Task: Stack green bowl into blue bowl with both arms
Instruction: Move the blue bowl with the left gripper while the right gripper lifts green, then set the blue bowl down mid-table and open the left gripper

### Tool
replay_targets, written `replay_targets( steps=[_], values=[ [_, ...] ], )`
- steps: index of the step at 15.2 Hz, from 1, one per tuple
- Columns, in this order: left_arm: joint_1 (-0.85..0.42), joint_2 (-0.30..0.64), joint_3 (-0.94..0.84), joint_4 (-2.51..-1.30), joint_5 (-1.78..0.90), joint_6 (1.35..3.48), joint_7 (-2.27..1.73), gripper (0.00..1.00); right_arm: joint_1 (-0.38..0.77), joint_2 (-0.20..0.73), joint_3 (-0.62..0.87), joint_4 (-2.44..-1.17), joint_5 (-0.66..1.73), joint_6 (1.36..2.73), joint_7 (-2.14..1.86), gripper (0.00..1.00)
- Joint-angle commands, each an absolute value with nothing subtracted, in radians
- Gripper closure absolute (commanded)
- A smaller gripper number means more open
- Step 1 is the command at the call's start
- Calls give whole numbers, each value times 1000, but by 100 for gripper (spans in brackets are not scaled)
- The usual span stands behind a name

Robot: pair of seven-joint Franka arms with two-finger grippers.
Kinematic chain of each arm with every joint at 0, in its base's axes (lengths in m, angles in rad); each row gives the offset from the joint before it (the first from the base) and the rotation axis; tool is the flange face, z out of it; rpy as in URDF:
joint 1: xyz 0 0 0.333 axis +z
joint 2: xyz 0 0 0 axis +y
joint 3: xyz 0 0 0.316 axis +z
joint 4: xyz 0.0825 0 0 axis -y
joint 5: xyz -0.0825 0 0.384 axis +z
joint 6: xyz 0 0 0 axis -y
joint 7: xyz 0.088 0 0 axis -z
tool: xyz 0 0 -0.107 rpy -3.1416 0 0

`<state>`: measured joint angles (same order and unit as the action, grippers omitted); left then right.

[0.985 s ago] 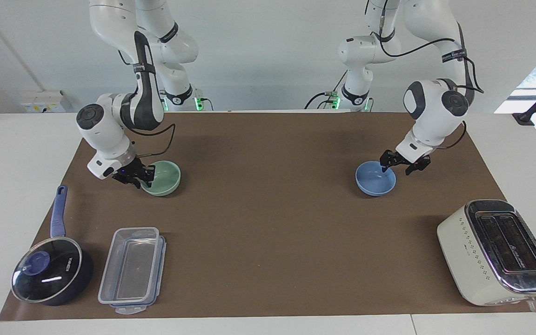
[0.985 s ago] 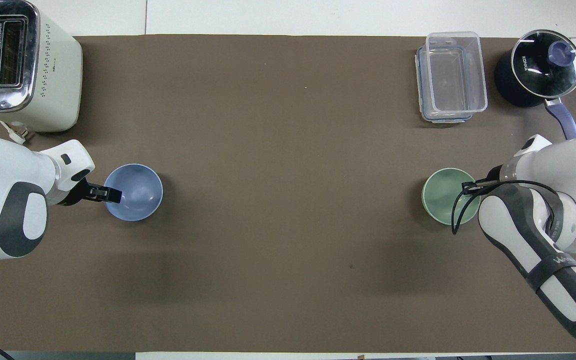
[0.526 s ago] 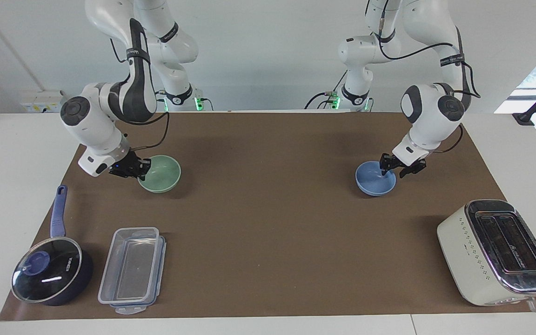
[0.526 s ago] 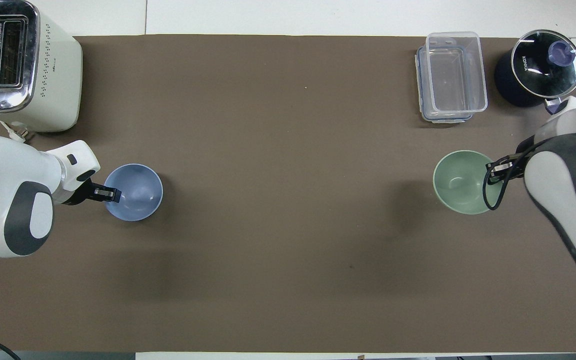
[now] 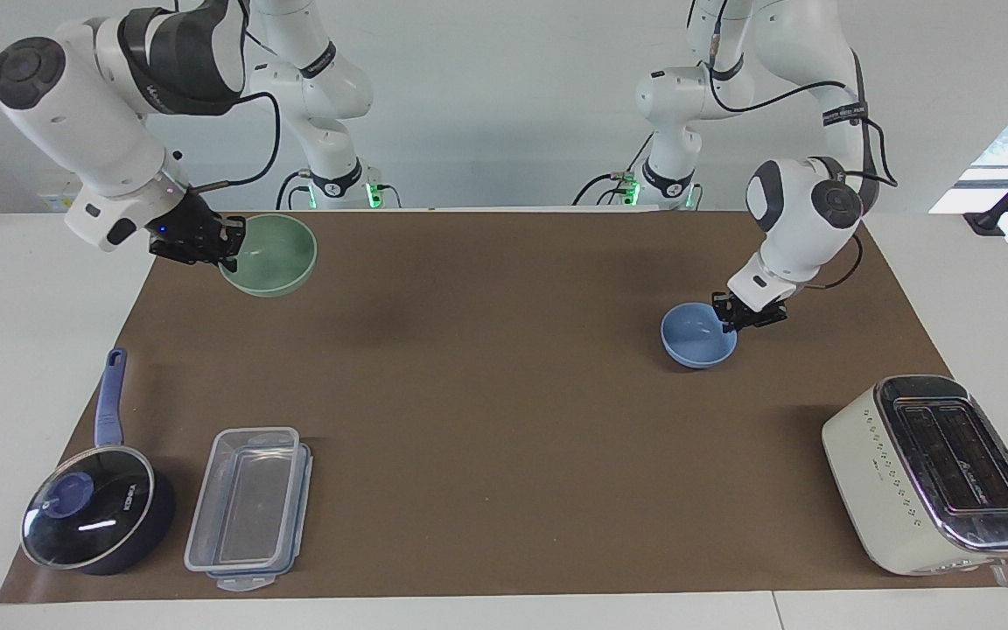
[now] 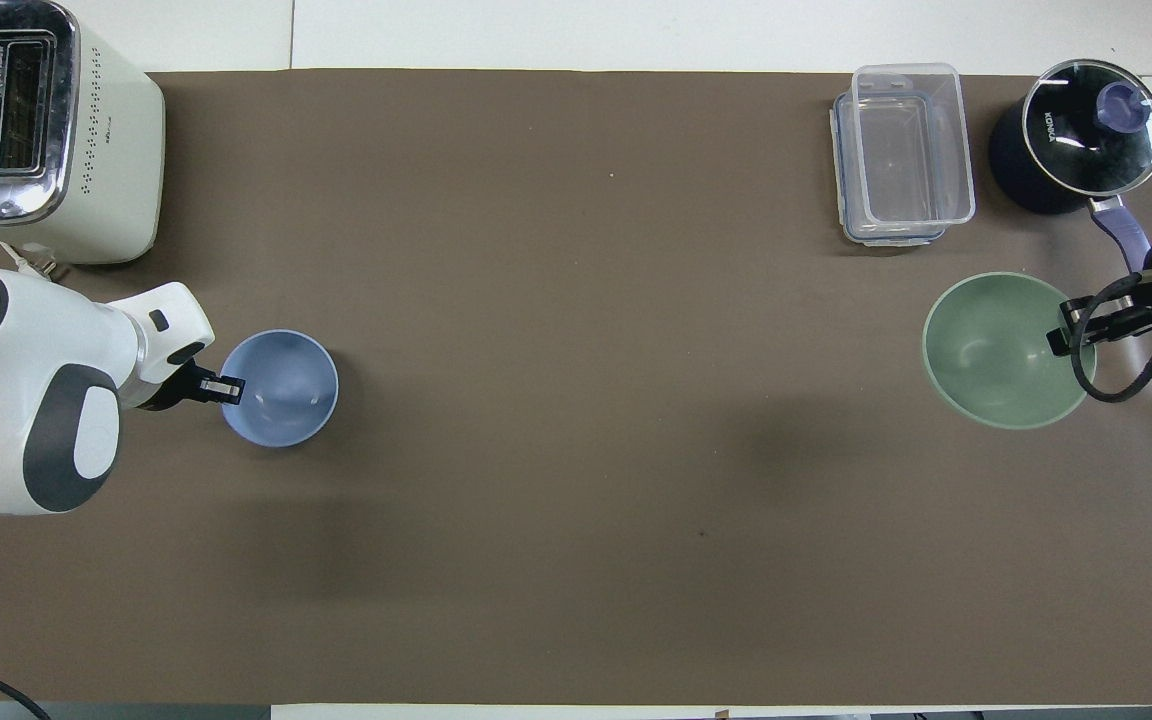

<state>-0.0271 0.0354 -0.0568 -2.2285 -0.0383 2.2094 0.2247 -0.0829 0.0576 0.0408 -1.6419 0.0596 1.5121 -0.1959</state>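
My right gripper is shut on the rim of the pale green bowl and holds it upright, high above the mat at the right arm's end of the table. In the overhead view the green bowl looks large, with the right gripper at its rim. The light blue bowl is at mat level toward the left arm's end. My left gripper is shut on its rim. The overhead view shows the blue bowl with the left gripper at its edge.
A cream toaster stands at the left arm's end, farther from the robots than the blue bowl. A clear lidded container and a dark blue lidded saucepan stand at the right arm's end. A brown mat covers the table.
My right gripper has lifted the green bowl from the mat high into the air. My left gripper has closed on the blue bowl's rim and shifted it slightly toward the table's middle.
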Motion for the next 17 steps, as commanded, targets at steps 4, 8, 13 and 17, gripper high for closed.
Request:
replay_targets(
  steps=[4, 8, 13, 17],
  values=[
    [-181, 126, -54, -1849, -29, 1879, 60, 100, -86, 67, 57, -1634, 64, 1506, -172, 100],
    [-421, 130, -55, -1877, -55, 1954, -225, 100, -87, 67, 57, -1634, 64, 1509, -172, 100],
    [-633, 239, -54, -1902, -66, 2114, -428, 100, -87, 66, 57, -1641, 64, 1516, -172, 100],
    [-657, 258, -55, -1916, -66, 2144, -440, 100, -87, 66, 57, -1641, 63, 1517, -170, 100]
  ],
)
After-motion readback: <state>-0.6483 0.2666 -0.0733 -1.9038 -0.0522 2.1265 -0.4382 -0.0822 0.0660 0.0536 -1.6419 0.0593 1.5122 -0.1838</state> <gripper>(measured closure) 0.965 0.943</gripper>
